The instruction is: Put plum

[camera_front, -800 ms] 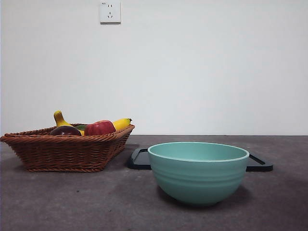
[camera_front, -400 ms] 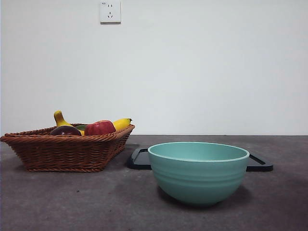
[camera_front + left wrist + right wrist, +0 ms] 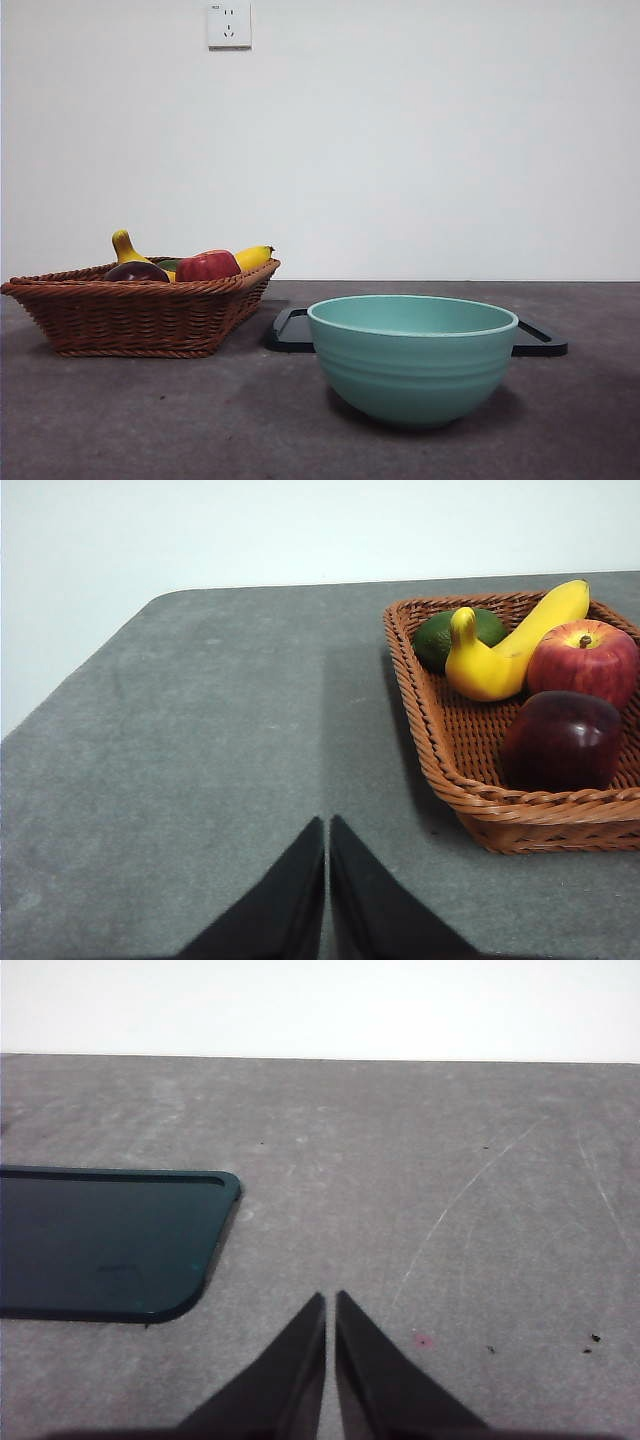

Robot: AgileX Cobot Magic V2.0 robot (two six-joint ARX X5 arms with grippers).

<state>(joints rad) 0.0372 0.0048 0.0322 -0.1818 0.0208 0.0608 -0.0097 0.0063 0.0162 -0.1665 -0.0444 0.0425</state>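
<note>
Plum: glossy dark maroon round plum lies in the brown wicker basket, beside a red apple.
Left gripper: clenched, empty, over the grey table.
Right gripper: clenched, empty, near the dark tray.

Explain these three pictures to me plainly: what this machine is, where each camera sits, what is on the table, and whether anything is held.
This is a two-armed table robot. One picture looks level across the table; the other two come from cameras on each wrist. The black wedges at the bottom are the left hand and right hand, both shut and holding nothing. On the grey table stands a wicker basket with the dark plum, a red apple, a banana and a green fruit. Beside it are a teal bowl and, behind that, a dark tray.
</note>
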